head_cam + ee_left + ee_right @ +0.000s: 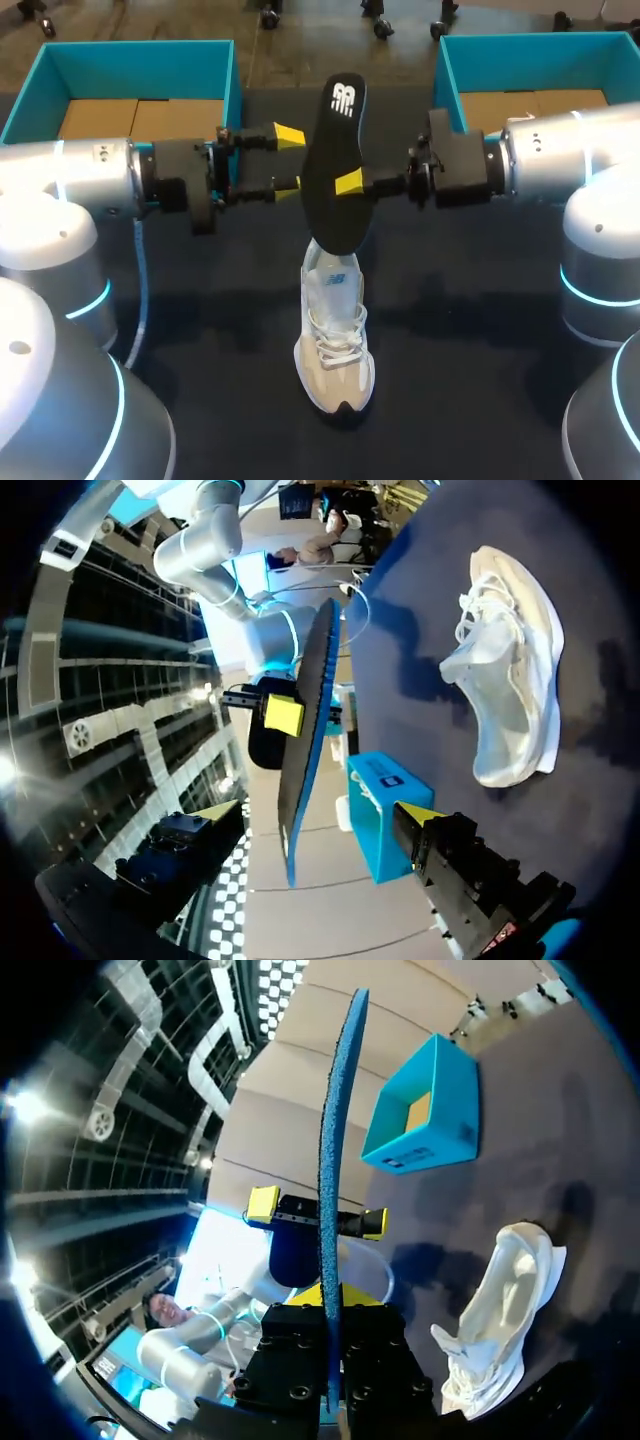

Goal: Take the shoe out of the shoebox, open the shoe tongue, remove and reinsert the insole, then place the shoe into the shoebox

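Insole [330, 215] [318, 670] [335, 1110], black on top and blue underneath, is out of the shoe [335, 345] [505, 680] [500, 1310] and stands nearly upright in the air over the middle of the desk [480, 330]. The right hand [347, 185] [328, 1305] is clamped on it from the right side, about halfway along its length, one yellow tip pressed flat on the black face. In the right wrist view the insole shows edge-on, rising straight out from between that hand's fingers.

The left hand [289, 160] [318, 813] comes in from the other side with its fingers spread wide, one yellow tip above the other. The insole's edge sits just ahead of the gap between them, and I cannot tell whether either tip touches it.

The shoe, pale with white laces, stands on its sole on the dark desk, toe toward the robot. Its heel end lies below the insole's lower end, and the wrist views show the two apart.

Two teal shoeboxes sit open at the far side of the desk, the left shoebox [130, 55] [430, 1110] and the right shoebox [540, 45] [385, 810], each with a brown cardboard floor showing inside.
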Motion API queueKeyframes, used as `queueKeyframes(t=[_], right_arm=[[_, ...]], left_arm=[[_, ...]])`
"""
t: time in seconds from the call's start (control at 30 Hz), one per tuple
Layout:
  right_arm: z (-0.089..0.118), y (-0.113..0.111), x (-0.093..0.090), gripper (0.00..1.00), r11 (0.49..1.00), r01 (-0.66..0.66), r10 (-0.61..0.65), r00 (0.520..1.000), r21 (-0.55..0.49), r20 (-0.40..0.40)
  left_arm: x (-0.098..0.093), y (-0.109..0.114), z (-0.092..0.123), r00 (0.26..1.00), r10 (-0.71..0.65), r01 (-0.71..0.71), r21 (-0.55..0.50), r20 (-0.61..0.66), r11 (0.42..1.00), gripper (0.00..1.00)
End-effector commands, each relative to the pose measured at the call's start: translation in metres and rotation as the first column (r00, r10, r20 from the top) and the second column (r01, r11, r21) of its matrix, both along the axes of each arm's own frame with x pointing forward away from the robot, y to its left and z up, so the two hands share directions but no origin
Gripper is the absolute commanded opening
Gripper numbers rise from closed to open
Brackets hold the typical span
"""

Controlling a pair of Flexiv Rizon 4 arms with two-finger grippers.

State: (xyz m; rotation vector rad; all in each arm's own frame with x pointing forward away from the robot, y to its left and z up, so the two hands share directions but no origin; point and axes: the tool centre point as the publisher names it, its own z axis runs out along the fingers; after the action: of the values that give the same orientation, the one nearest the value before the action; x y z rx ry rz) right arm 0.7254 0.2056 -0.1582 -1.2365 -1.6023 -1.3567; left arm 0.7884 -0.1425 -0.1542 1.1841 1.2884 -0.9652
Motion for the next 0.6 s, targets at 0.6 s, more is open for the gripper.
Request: queueKeyframes(t=[0.6], right_arm=[[-0.004,0.006,0.002,0.0,0.99,-0.085,0.117,0.939,-0.111,0.323]], left_arm=[[-0.002,0.034,-0.043,0.757,0.112,-0.078,0.081,-0.643,0.994,1.0]])
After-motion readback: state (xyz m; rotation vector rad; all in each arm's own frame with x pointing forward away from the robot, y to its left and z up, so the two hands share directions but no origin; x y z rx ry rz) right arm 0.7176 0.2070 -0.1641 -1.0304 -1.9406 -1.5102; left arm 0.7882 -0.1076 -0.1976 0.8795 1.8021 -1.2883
